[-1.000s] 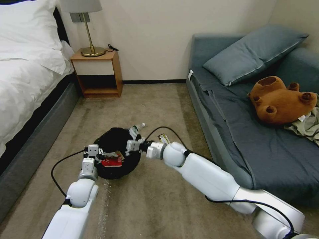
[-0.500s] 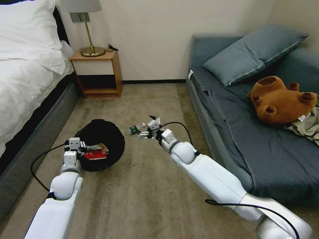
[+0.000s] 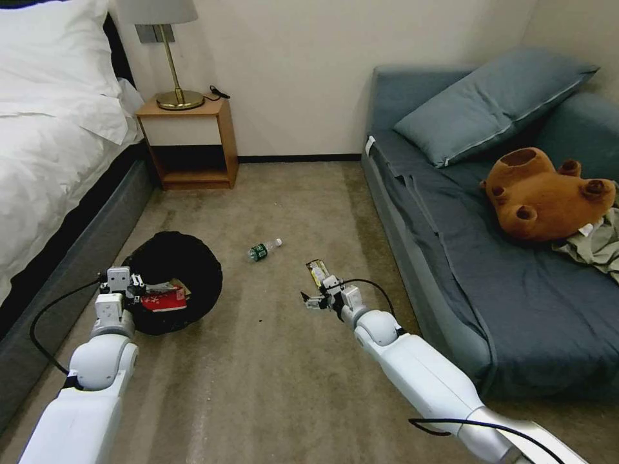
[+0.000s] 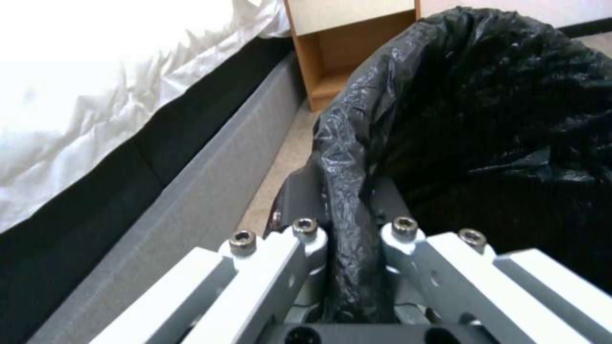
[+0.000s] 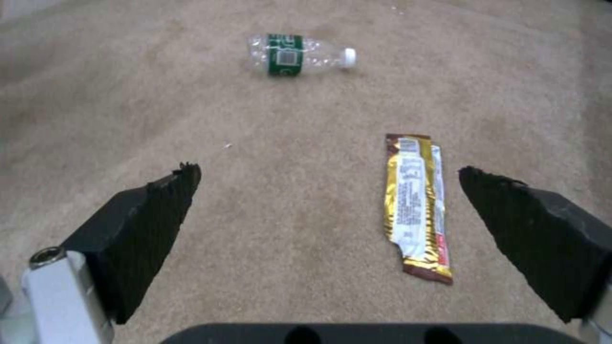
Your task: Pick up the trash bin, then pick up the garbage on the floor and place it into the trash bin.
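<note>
The left gripper is clamped on the near rim of the trash bin, beside the grey bed frame. In the left wrist view the fingers pinch a fold of the glossy black bag and the rim between them. The bin stands low over the carpet; whether it rests on the floor or is lifted cannot be told. Inside it lie a red-and-white snack packet and a tan paper bag at the side nearest the left gripper.

The right gripper hovers low over the carpet near the sofa, its jaws spread wide and holding nothing. In the right wrist view the two black pads stand well apart, and the gold-brown bar wrapper lies flat on the carpet between them, closer to one pad and touching neither. In the head view the wrapper lies just beyond the gripper.

The clear plastic bottle with a green label lies on its side on the carpet, between the bin and the wrapper and apart from both. The right wrist view shows the bottle farther off, cap white.

A brown plush toy and grey-green clothes lie on the sofa, well away from both grippers. A nightstand stands against the wall.
</note>
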{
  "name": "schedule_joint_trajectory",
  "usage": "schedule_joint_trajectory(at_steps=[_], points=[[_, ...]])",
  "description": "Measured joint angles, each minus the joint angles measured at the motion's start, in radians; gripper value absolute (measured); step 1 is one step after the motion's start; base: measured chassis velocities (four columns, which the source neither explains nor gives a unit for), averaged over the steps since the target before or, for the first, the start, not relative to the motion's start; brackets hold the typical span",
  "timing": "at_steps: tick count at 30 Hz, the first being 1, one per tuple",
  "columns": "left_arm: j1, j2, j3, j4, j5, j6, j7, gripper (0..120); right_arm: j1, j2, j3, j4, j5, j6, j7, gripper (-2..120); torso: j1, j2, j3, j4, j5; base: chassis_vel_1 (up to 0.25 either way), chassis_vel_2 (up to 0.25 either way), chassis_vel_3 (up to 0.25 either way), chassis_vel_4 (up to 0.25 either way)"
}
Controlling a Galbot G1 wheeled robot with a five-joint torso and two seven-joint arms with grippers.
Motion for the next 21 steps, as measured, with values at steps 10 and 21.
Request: schedule_joint_trajectory(at_steps=[10, 21], points=[[0.013, 0.004, -0.002, 0.004, -0.007, -0.014, 0.004, 4, -0.007, 0.008, 0.026, -0.007, 0.017, 0.004, 0.013, 100, 0.0, 0.0, 0.0, 0.0001, 0.0, 0.0, 0.0, 0.0, 0.0], [0.052, 0.012, -0.001, 0.006, -0.003, -0.035, 0.007, 4, 0.014, 0.025, 0.026, -0.035, 0.017, 0.012, 0.025, 100, 0.0, 0.0, 0.0, 0.0001, 0.0, 0.0, 0.0, 0.0, 0.0]])
